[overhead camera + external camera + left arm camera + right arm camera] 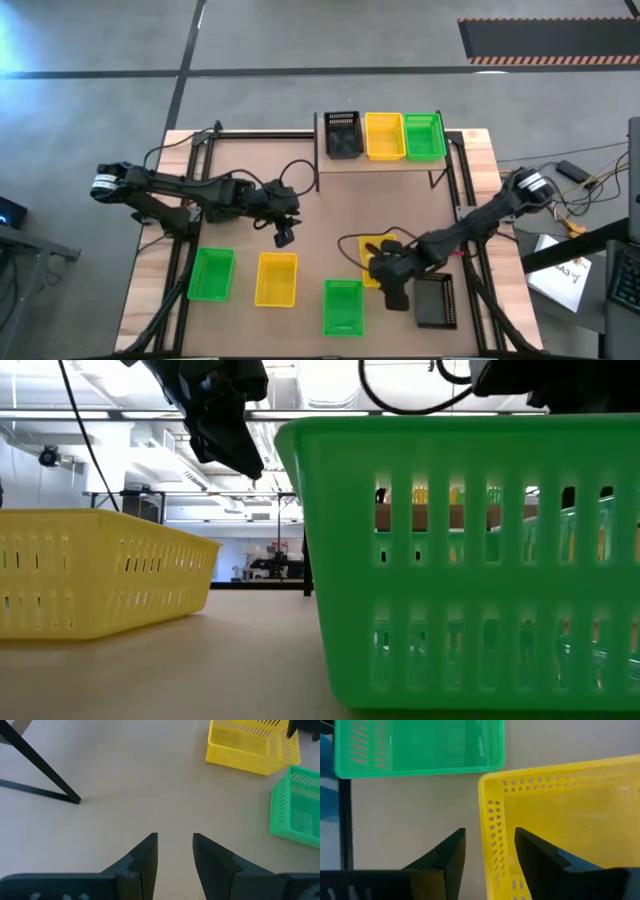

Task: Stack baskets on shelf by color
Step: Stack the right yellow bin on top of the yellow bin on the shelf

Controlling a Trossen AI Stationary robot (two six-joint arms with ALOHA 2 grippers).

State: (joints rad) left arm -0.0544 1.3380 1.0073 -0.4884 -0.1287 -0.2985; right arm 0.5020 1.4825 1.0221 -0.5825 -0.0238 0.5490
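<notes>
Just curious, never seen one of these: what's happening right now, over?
Right gripper: jaws open astride yellow basket wall. Left gripper over bare table, holding nothing. Shelf holds three baskets. Nothing blocking.

Wooden table carrying three green and yellow baskets along its near edge, another yellow and a black basket right. Shelf at far edge holding black, yellow, green baskets.

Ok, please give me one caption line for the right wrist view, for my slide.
Right gripper straddling, fingers open, the slotted wall of a yellow plastic basket, beside a green plastic basket.
</notes>
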